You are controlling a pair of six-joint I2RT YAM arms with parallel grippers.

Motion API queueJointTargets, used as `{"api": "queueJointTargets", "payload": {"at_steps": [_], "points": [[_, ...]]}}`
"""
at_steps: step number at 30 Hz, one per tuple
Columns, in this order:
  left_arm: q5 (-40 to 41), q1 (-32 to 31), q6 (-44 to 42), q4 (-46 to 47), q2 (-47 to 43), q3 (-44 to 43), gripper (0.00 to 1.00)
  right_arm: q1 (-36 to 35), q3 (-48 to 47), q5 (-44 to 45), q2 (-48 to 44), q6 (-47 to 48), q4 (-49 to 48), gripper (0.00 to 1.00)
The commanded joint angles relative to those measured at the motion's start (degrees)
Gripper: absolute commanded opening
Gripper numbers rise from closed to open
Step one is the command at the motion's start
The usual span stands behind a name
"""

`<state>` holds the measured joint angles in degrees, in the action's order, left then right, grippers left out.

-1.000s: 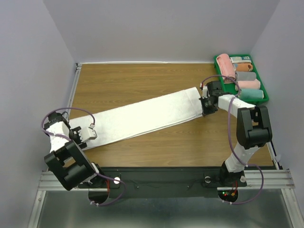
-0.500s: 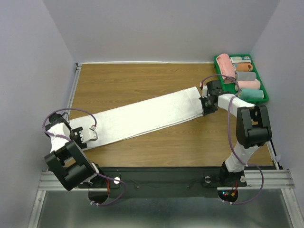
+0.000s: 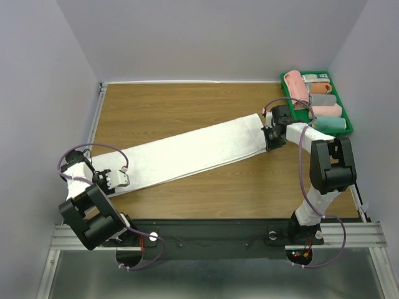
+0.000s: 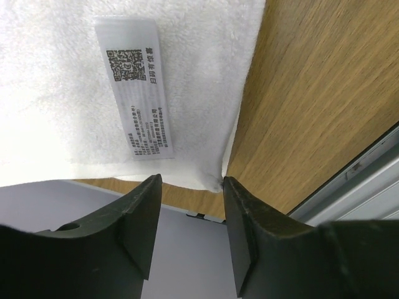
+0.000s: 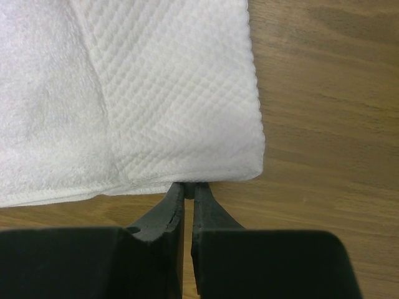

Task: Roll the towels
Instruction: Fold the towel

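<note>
Across the desk, your white towel lies folded into a long strip, running diagonally from near left to far right. At the far-right end, your right tool is pinched tight on the hem, fingers all but touching with cloth between them. Down at the near-left end, your left tool hangs with jaws apart, straddling the corner just beside the label, with nothing gripped there yet. By my reading you're at the grab-the-ends step, with rolling not yet begun. Next up, you'll want that left tool clamped on the corner, then one end turned over onto itself, strip taut and edges square. Off in the far right corner, rolled towels already sit in the green tray.
</note>
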<state>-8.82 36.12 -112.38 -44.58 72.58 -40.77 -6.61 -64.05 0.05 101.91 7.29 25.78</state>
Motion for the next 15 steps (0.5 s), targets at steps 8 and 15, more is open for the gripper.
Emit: {"api": "queueJointTargets", "payload": {"at_steps": [8,15], "points": [[-0.3,0.3,-1.4,1.1,0.2,1.1,0.57,1.7,-0.1,3.8,3.1,1.7,1.2,0.00],[-1.3,0.3,-2.1,2.6,-0.8,3.0,0.66,1.8,0.0,3.3,3.6,1.6,1.2,0.01]]}}
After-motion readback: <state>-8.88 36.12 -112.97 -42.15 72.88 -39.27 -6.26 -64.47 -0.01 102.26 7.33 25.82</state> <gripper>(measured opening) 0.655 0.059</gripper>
